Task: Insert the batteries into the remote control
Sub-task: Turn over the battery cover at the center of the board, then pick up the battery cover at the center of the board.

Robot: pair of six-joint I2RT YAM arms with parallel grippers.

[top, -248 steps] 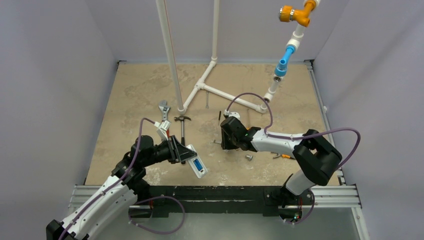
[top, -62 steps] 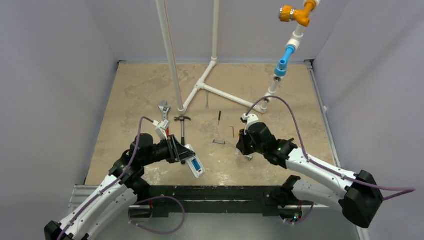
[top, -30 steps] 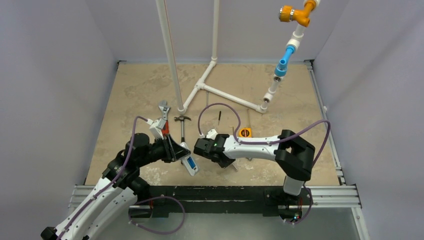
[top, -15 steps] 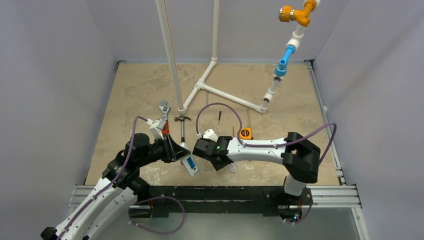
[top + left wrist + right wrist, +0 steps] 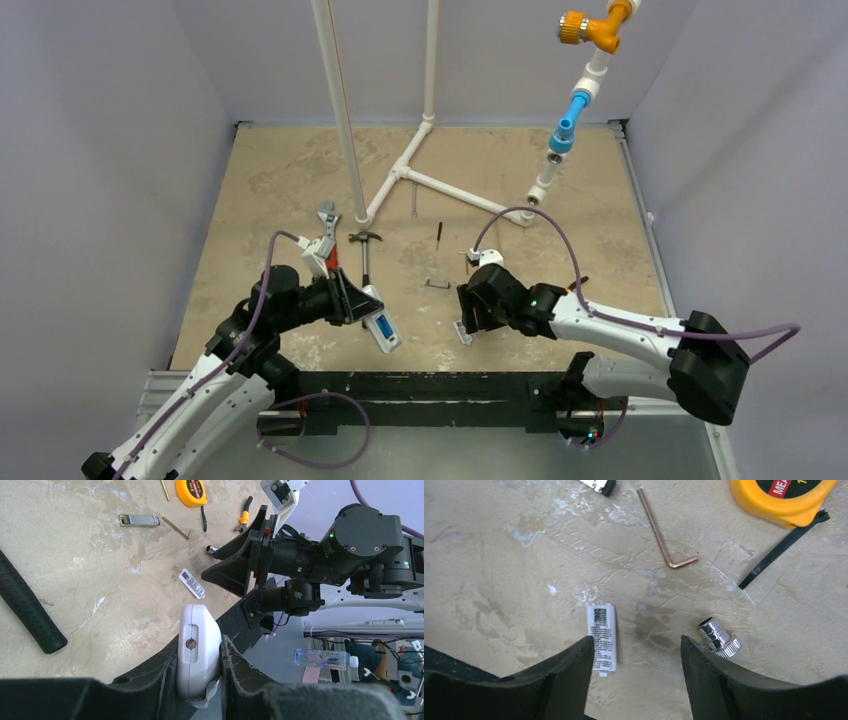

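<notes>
My left gripper (image 5: 198,672) is shut on the white remote control (image 5: 198,650), holding it tilted above the table's near edge (image 5: 381,322). Blue shows in the remote's recess, where the batteries (image 5: 384,327) sit. My right gripper (image 5: 636,640) is open and empty, low over the table to the right of the remote (image 5: 468,312). Below it lies the small flat grey-white cover piece (image 5: 602,636), next to its left finger. A stubby silver cylinder (image 5: 719,638) lies by its right finger.
A yellow tape measure (image 5: 781,497) and a bent hex key (image 5: 664,535) lie beyond the right gripper. The hammer (image 5: 365,255) and wrench (image 5: 327,215) are behind the left gripper. White pipes (image 5: 440,185) stand at the back. Orange-handled pliers (image 5: 245,512) lie further right.
The right gripper drew away from the remote toward the right and opened. It now hangs over the cover piece. The left gripper kept holding the remote still.
</notes>
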